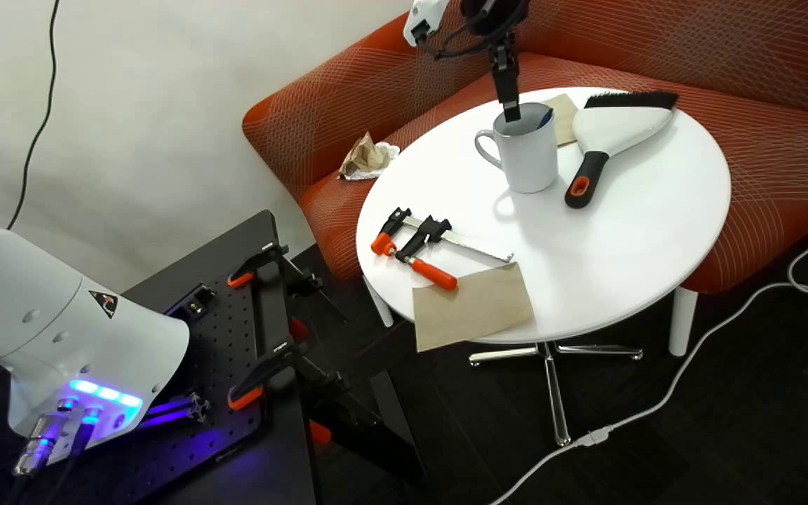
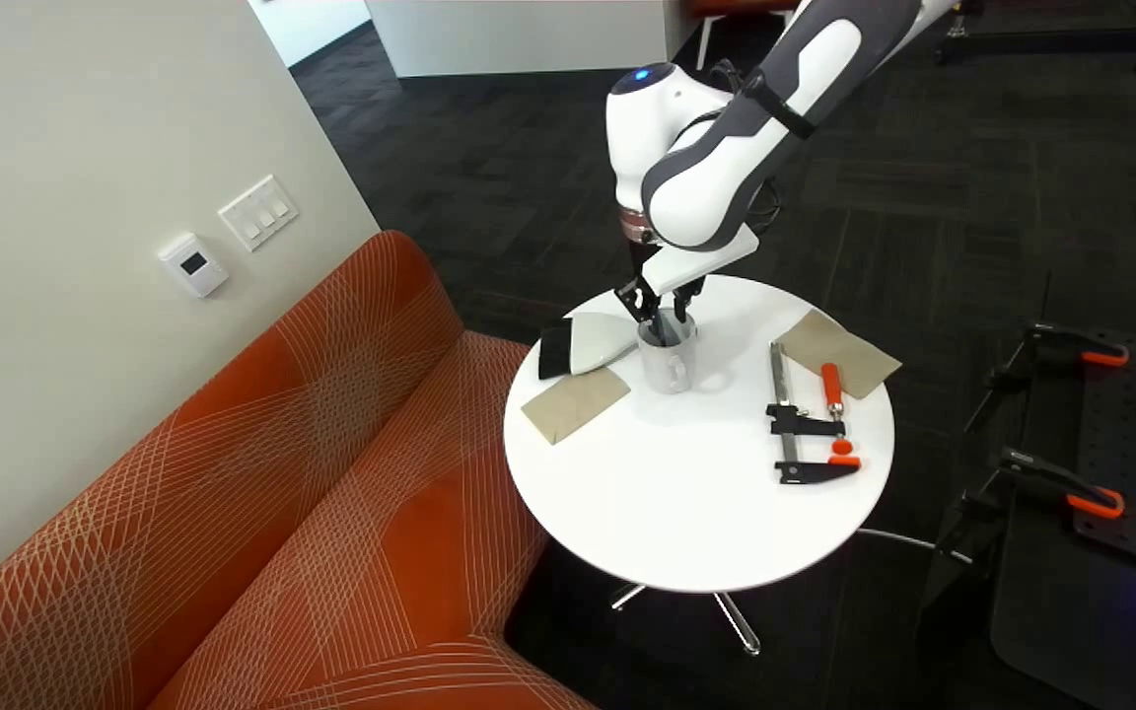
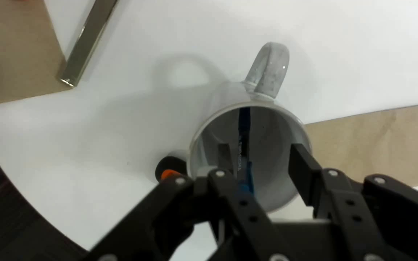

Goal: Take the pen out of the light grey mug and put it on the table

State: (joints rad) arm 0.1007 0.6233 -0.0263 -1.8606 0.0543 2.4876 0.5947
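The gripper [image 3: 260,156] has its jaws apart over the mouth of the light grey mug [image 3: 272,143], whose handle points between twelve and one o'clock in the wrist view. The pen [image 3: 244,139] leans inside the mug, running from twelve o'clock towards six, where the gripper hides part of it. It shows between the jaws, nearer the nine-o'clock finger; whether they touch, I cannot tell. In an exterior view only the pen's blue end shows, between two and three o'clock in the mouth, and the jaws stand edge-on, so their gap cannot be read.

On the table [image 1: 628,273], the clamp [image 1: 433,235] lies towards nine o'clock, its handle over a brown sheet [image 1: 477,308], with the dustpan and brush [image 1: 618,130] between one and two. The wrist view catches the clamp's bar and the dustpan's handle end. Crumpled paper [image 1: 367,160] on the sofa [image 1: 320,140], between nine and ten, appears in an exterior view alone; so does the thermostat [image 2: 193,264].
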